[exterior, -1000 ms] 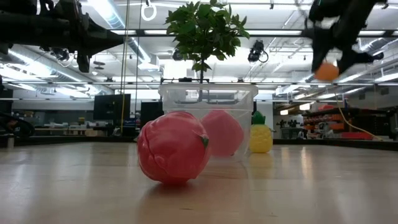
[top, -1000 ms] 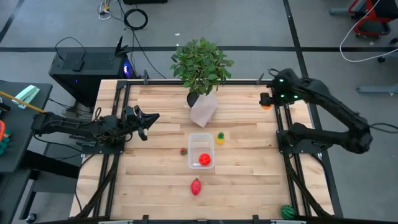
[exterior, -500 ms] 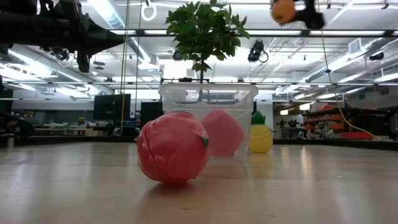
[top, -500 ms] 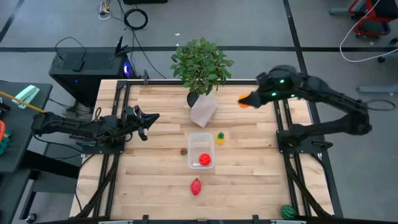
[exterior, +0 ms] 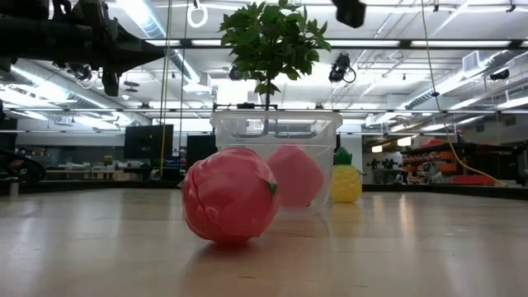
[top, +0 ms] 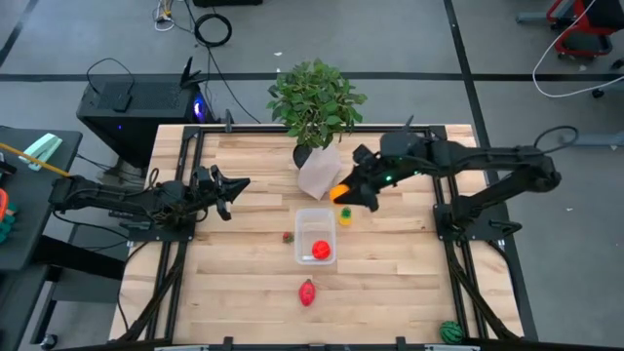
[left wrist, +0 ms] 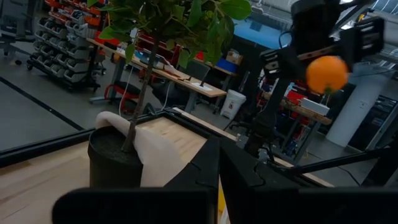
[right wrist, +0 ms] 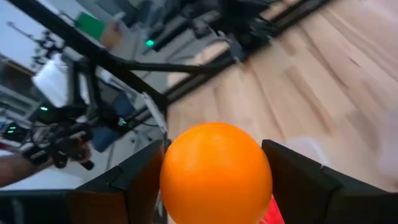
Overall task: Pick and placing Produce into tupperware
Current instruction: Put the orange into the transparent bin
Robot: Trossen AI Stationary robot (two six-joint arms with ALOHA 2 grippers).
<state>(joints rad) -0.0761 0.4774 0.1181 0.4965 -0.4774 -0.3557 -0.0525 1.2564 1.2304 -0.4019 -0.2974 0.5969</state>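
Note:
The clear tub (top: 316, 237) (exterior: 276, 157) stands at mid table with a red fruit (top: 321, 250) inside. A pinkish-red fruit (top: 307, 292) (exterior: 229, 195) lies on the wood near of it. A yellow pineapple (top: 345, 216) (exterior: 346, 183) stands at its right, a tiny red piece (top: 288, 236) at its left, and a striped green one (top: 449, 331) at the near right corner. My right gripper (top: 343, 193) hangs above the far right corner of the tub, part open around an orange ball (right wrist: 215, 174) (left wrist: 326, 73). My left gripper (top: 234, 195) waits shut at the table's left. My right gripper pinches the orange ball (top: 340, 192) between its two fingers (right wrist: 134, 180), one on each side of its round body. The arm reaches in from the table's right, slanting down. The ball is lifted clear, high above the table.
A leafy potted plant (top: 314, 102) in a pale wrapped pot (top: 320, 174) stands at the far middle, close to the right gripper. Black frame rails (top: 175, 253) run along both sides. Bare wood lies left and near of the tub.
My right gripper has carried the orange ball from the table's far right corner toward the left and near, to a spot over the tub's far right. It has risen out of the low view. The left arm has kept still.

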